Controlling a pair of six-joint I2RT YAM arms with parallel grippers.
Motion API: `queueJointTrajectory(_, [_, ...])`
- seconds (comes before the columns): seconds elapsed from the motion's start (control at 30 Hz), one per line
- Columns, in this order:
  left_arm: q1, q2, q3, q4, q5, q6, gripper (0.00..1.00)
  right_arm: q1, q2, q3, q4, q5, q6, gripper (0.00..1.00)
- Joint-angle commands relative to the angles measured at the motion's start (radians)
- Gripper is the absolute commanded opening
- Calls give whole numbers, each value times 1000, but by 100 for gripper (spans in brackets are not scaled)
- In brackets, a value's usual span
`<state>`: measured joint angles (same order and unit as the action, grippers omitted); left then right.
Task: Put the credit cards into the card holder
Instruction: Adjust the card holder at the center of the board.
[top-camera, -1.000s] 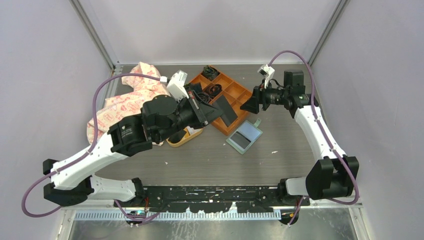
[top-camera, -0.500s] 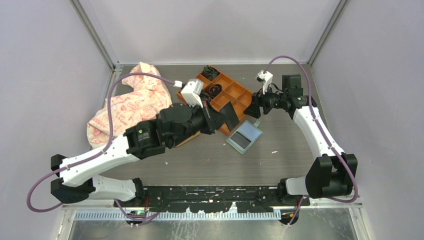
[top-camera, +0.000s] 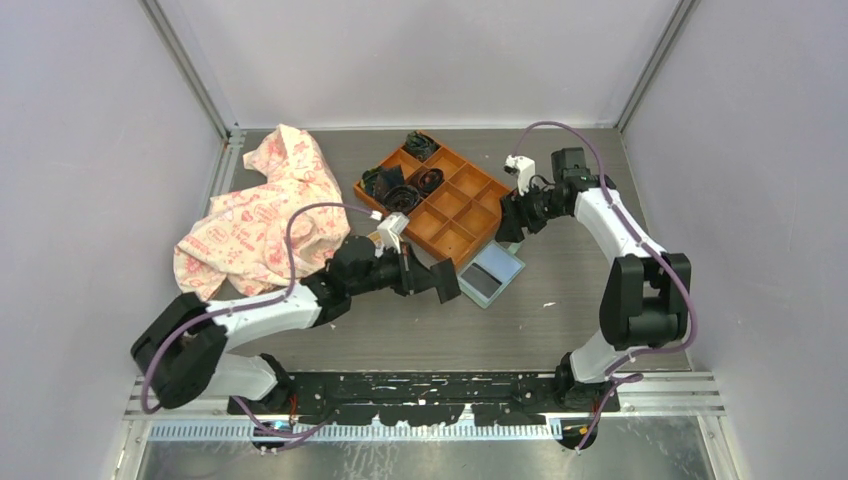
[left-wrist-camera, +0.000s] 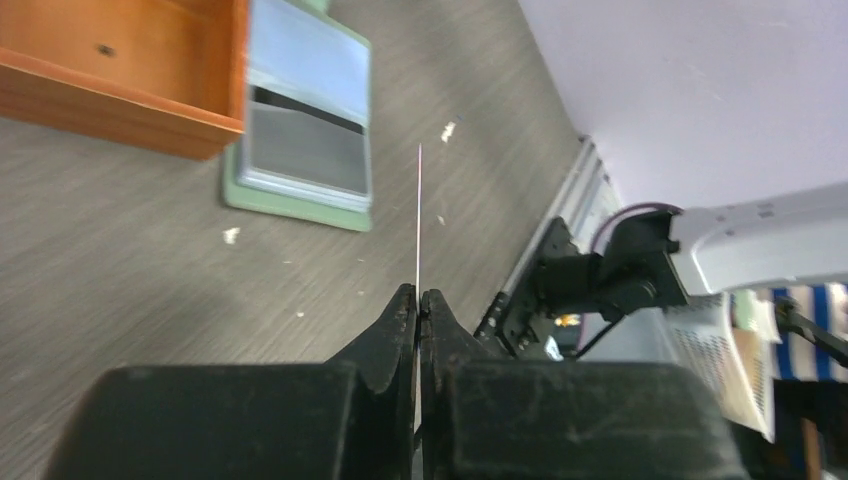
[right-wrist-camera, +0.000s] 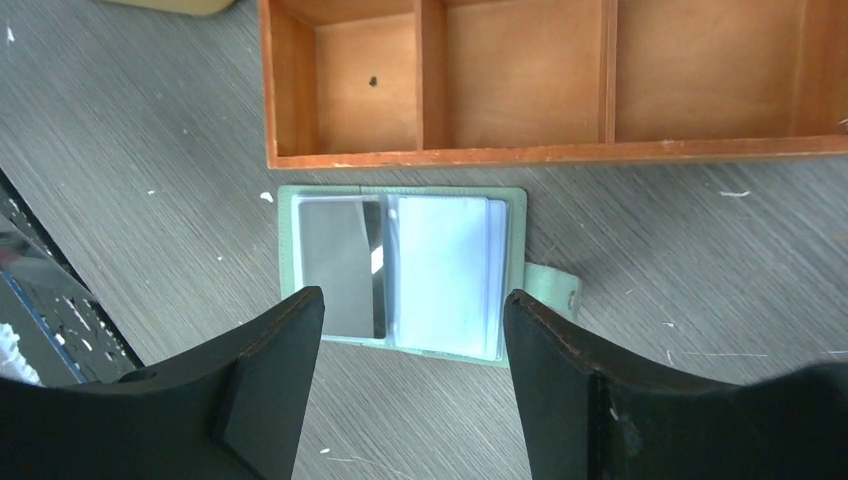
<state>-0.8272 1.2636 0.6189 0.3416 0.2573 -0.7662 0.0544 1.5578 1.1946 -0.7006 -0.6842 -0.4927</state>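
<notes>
Card holder (right-wrist-camera: 400, 275), sage-green: lies open and flat on the bench (top-camera: 400, 330), just beside the near wall of the orange twelve-compartment tray (top-camera: 448, 205). Its closing tab (right-wrist-camera: 555, 290) sticks out at its far right. One half shows a dark grey panel, the other a pale clear sleeve. Black credit card (top-camera: 447, 283): off the bench, pinched in the clenched left gripper (top-camera: 432, 277), just left of the card holder and apart from it; from the left wrist it shows edge-on as a thin line. Right gripper (top-camera: 508, 222): jaws spread wide, grasping nothing, hovering over the card holder near the tray wall. Tray: dark items in its far-left compartments, kind unclear. Patterned cloth (top-camera: 260, 210): bunched at the bench's left.
</notes>
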Motion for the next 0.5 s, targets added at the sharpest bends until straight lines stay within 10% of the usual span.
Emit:
queueJointTrajectory(0.0, [3,122,-48,546,238,-159,0,-7,75,70,-111,4,-98,71])
queueJointTrajectory(0.47, [3,211,-159,708,163,-240,0,-2,232,68,66,313,18,64])
